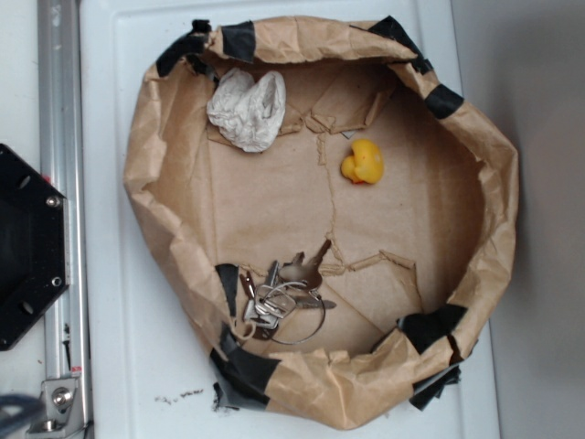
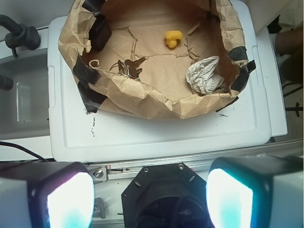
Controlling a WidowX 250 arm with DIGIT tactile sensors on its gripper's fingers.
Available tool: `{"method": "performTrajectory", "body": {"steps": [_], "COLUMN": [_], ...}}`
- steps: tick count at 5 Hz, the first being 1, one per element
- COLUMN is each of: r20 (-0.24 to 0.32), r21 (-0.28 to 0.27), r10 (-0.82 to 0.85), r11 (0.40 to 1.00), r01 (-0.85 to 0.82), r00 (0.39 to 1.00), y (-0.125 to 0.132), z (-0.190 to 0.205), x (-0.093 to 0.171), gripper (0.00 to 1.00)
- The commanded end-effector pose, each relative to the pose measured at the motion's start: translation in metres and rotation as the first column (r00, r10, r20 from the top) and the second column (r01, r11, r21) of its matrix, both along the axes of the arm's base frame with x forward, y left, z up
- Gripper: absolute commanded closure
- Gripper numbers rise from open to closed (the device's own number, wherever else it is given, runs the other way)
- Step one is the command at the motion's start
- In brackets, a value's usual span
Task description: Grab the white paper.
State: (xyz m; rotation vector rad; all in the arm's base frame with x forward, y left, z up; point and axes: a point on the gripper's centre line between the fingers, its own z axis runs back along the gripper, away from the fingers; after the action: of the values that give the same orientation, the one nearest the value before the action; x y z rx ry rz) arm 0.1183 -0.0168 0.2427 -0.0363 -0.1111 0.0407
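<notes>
The white paper is a crumpled off-white wad lying inside a brown kraft paper basket, at its upper left in the exterior view. In the wrist view the white paper lies at the basket's right side. My gripper does not show in the exterior view. In the wrist view its two fingers stand wide apart at the bottom edge, open and empty, above the black robot base and far from the paper.
A yellow rubber duck and a bunch of keys lie in the same basket. The basket sits on a white lid. A metal rail and the black base are at the left.
</notes>
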Motion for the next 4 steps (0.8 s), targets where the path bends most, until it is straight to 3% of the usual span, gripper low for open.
{"method": "performTrajectory", "body": {"steps": [1, 2, 3, 4], "r20": [0.0, 0.019, 0.072, 0.094], "r21": [0.0, 0.036, -0.07, -0.107], "r10": [0.0, 0.071, 0.099, 0.051], "r11": [1.0, 0.997, 0.993, 0.993], "r01": [0.0, -0.072, -0.094, -0.041], "r00": [1.0, 0.997, 0.993, 0.994], "y": [0.0, 0.01, -0.005, -0.008], "z": [0.0, -0.02, -0.033, -0.056], "x": [0.0, 0.048, 0.094, 0.124], "gripper": [0.0, 0.0, 0.0, 0.0]}}
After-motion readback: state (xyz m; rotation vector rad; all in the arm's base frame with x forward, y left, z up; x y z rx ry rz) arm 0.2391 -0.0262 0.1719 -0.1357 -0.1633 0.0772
